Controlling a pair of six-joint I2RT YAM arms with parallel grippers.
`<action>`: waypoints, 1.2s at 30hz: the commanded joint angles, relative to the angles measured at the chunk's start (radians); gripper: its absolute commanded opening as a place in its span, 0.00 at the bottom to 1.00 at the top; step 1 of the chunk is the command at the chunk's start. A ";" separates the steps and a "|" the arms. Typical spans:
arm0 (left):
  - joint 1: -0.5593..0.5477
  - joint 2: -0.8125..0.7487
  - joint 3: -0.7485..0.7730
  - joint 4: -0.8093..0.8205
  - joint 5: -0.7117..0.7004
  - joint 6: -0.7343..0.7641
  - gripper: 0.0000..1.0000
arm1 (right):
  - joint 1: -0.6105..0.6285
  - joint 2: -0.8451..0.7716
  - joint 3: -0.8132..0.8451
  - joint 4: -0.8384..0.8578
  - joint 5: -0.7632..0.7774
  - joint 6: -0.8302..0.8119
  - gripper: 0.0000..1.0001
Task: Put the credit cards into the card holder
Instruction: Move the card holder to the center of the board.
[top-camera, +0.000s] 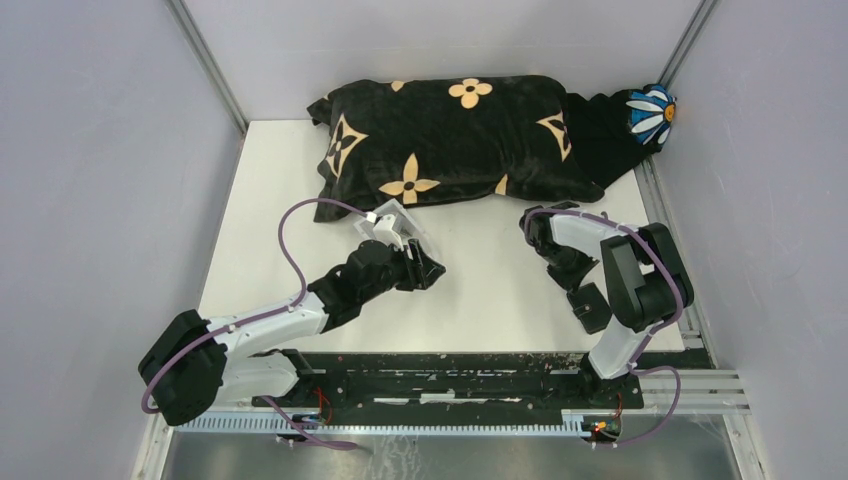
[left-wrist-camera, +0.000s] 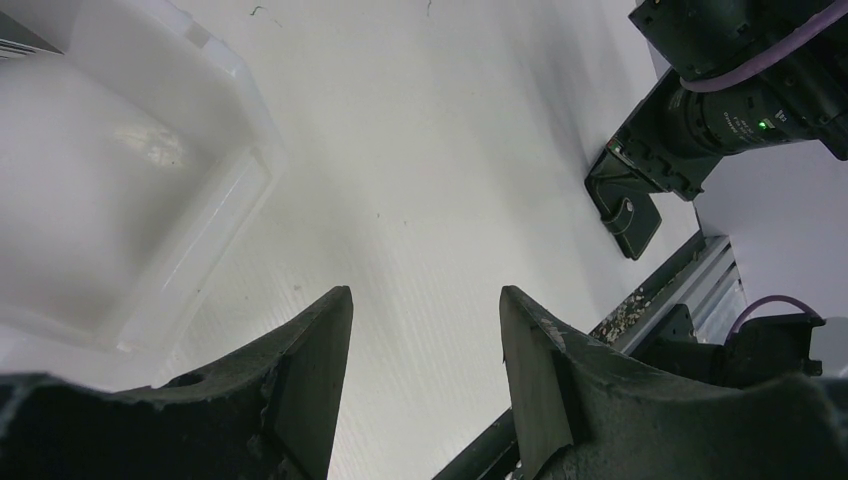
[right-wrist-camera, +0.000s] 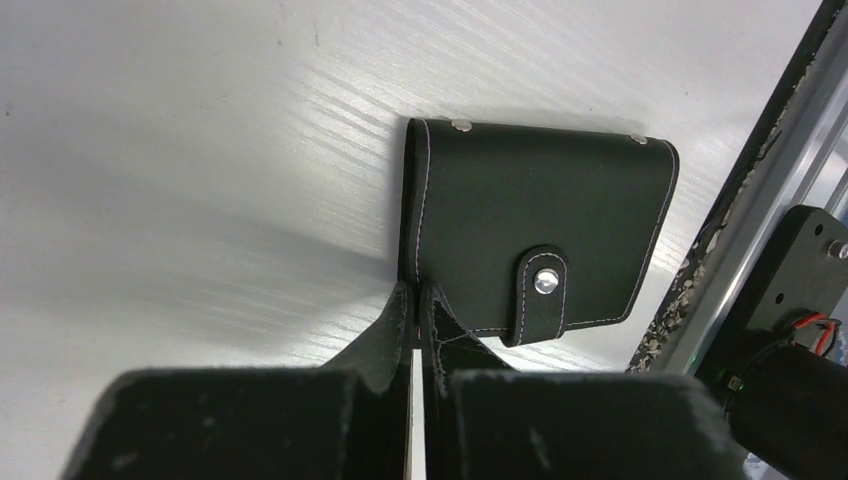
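White tabletop all around, faintly ribbed. Right gripper is clamped fully shut, tips pressed together right at the card holder corner nearest it. Whether any leather is actually pinched can't be told. Holder is seen folded closed: black leather-look, pale stitching, strap tab fastened with a silver snap. It's laid flat near the table's near-right edge. Left gripper is held spread apart with nothing between its fingers, and a clear tray is seen just beside it.

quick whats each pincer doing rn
Left pincer: open, empty.
Right pincer: shut at the wallet corner; whether it grips it cannot be told.
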 joint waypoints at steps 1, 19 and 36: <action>-0.003 -0.015 0.022 0.034 -0.020 0.034 0.64 | 0.029 0.015 0.010 0.014 -0.020 -0.057 0.00; -0.001 -0.044 0.054 -0.050 -0.142 0.052 0.66 | 0.433 0.036 0.329 0.025 0.074 -0.450 0.00; -0.002 -0.248 0.044 -0.295 -0.496 -0.024 0.65 | 0.793 -0.049 -0.006 0.651 -0.203 -1.116 0.01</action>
